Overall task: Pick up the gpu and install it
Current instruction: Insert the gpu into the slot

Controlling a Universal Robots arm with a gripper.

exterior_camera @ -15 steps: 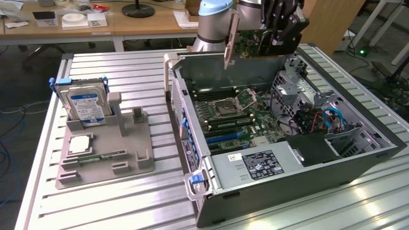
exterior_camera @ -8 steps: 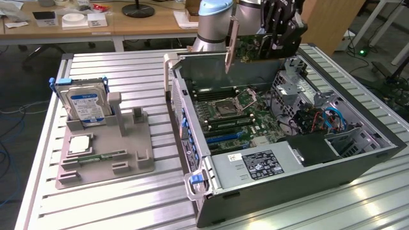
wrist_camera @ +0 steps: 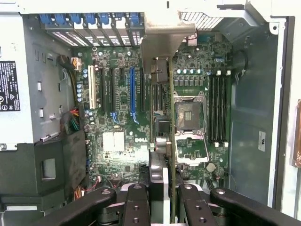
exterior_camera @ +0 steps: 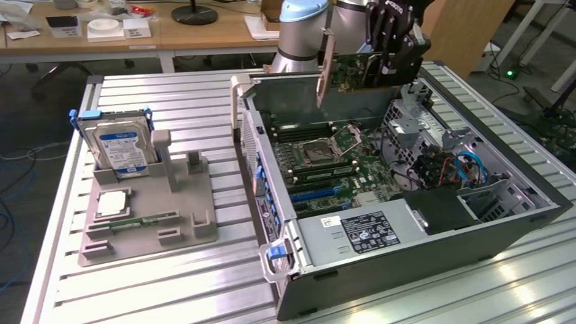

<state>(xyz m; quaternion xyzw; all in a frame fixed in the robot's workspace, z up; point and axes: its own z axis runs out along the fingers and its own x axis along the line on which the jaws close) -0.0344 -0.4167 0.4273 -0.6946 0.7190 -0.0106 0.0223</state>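
Exterior view: I see the gripper (exterior_camera: 394,64) clenched on the gpu (exterior_camera: 354,73), holding the card upright in the air over the far end of the open case (exterior_camera: 504,223). The card's bracket (exterior_camera: 325,67) points toward the exterior view's left, and its green board faces the camera. It hangs above the case wall, clear of the motherboard (exterior_camera: 338,165) below, so it is not yet seated. The case lies on its side on the slatted table (exterior_camera: 180,283), with the power supply (exterior_camera: 360,233) at its near end. Well apart, toward the exterior view's left, a gray stand (exterior_camera: 180,229) holds a hard drive (exterior_camera: 121,145) on edge. From the wrist view I look straight down past the gripper (wrist_camera: 164,193), whose black fingers (wrist_camera: 136,205) pinch the gpu (wrist_camera: 162,75) from both sides. I see the card edge-on there, running between the long blue slot (wrist_camera: 132,89) and the bare socket (wrist_camera: 190,110) on the motherboard (wrist_camera: 117,141).
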